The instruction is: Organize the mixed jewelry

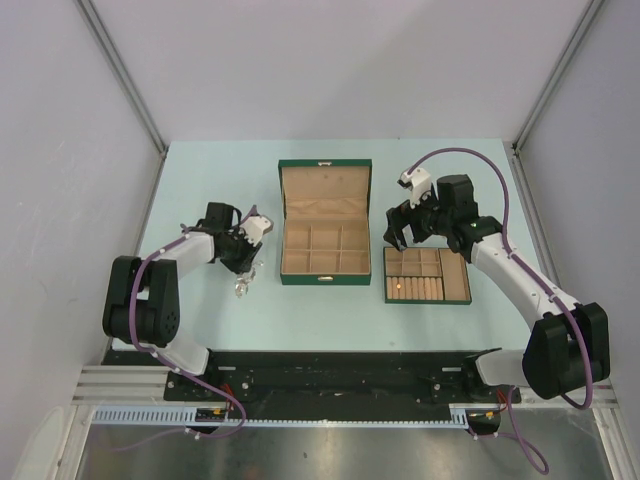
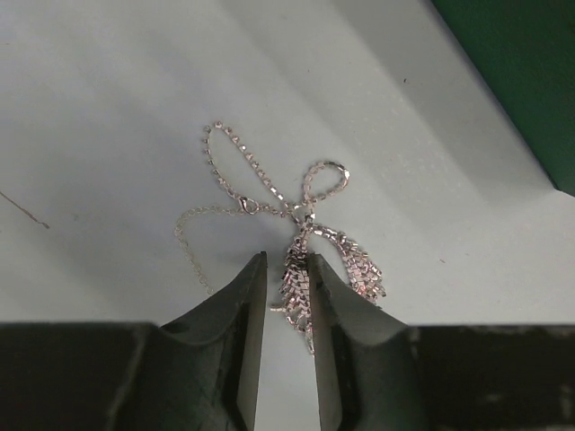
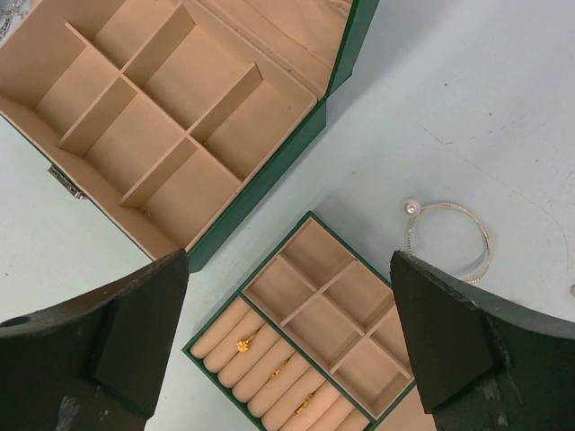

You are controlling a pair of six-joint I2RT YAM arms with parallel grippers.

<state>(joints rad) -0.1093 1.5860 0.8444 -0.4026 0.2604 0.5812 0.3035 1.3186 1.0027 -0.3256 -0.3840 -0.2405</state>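
**Left fingers on the necklace, right fingers spread over the cases**
On the pale table (image 1: 200,180), a green box (image 1: 325,190) lies open at centre of the top view, with a green tray (image 1: 455,275) just right of it. The right gripper (image 3: 289,260) hangs above both, fingers wide apart. Left of the box, the left gripper (image 2: 287,260) is closing on the necklace (image 2: 355,260) at its beaded cluster. A silvery loop (image 3: 486,251) lies at the right of the right wrist view.

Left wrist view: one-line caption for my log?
Left gripper straddles the pale beaded cluster of a fine silvery chain necklace lying on the pale table.
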